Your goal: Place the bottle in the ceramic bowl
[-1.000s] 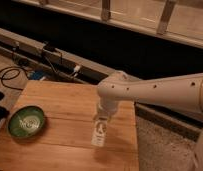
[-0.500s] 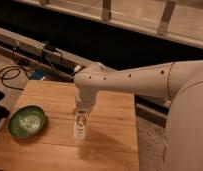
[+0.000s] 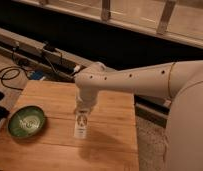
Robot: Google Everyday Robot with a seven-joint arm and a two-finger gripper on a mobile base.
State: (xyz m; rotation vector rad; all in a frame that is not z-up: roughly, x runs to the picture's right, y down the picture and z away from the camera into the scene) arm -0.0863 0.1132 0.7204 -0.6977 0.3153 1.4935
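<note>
The small white bottle (image 3: 81, 127) with a pale label hangs upright in my gripper (image 3: 83, 113), well above the wooden table (image 3: 112, 142), near its middle. The gripper reaches down from the white arm (image 3: 140, 80) and is shut on the bottle's upper part. The green ceramic bowl (image 3: 27, 121), with a pale pattern at its centre, sits on the table's left side, about a bowl's width left of the bottle. The bowl holds nothing.
Black cables (image 3: 12, 74) and a blue item lie on the floor beyond the table's far left corner. A dark rail and ledge (image 3: 30, 42) run behind the table. The table's right edge borders speckled floor (image 3: 150, 145).
The arm has carried the bottle leftward across the table towards the bowl, from right of centre to about the middle.
</note>
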